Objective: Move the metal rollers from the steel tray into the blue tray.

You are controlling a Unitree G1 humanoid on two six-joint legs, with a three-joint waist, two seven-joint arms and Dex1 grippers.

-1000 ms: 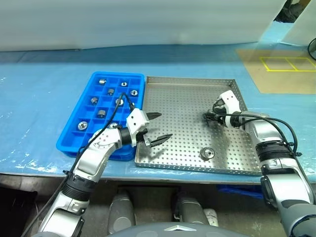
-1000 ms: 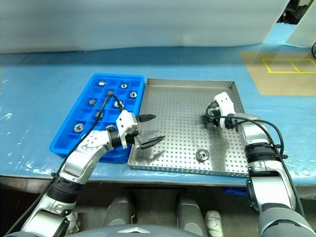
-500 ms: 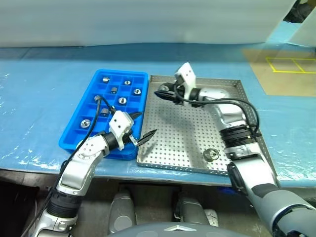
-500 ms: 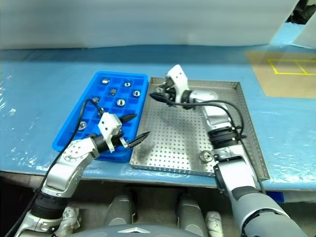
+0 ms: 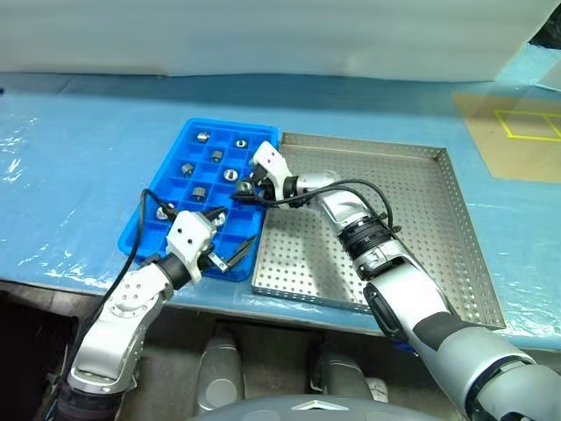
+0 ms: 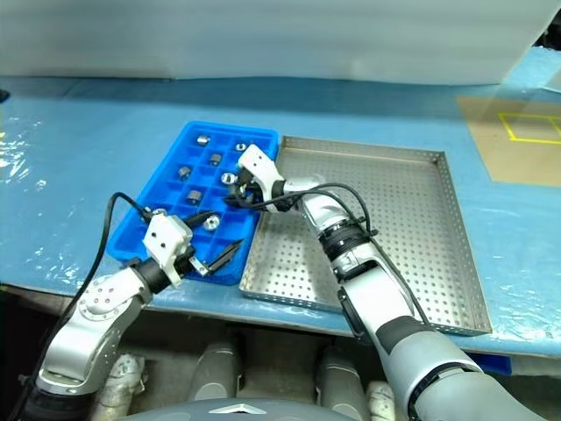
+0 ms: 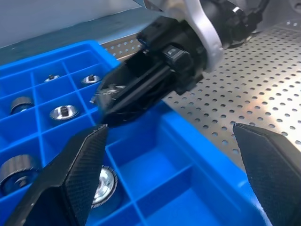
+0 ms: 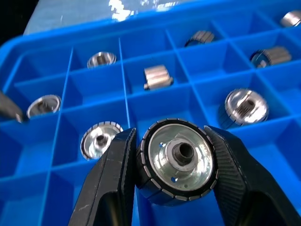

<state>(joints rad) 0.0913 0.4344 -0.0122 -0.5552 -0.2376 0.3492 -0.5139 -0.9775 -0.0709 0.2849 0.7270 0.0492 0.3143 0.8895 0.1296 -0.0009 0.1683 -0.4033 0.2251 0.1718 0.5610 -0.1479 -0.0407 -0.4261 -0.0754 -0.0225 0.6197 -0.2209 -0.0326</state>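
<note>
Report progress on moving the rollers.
Done: several metal rollers sit in the blue tray. In hand: the right gripper holds one roller above the compartments. Left: drop it; no more visible on the steel tray, though the arm hides part.

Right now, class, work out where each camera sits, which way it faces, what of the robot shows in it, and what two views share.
Left eye view: on the head, looking forward and down at the blue tray and steel tray; both arms show.
Right eye view: beside it, same scene.
Left wrist view: along the open left gripper, facing the blue tray's corner and the right gripper.
Right wrist view: along fingers clamping a metal roller above compartments.
Both wrist views share the blue tray's rollers.
</note>
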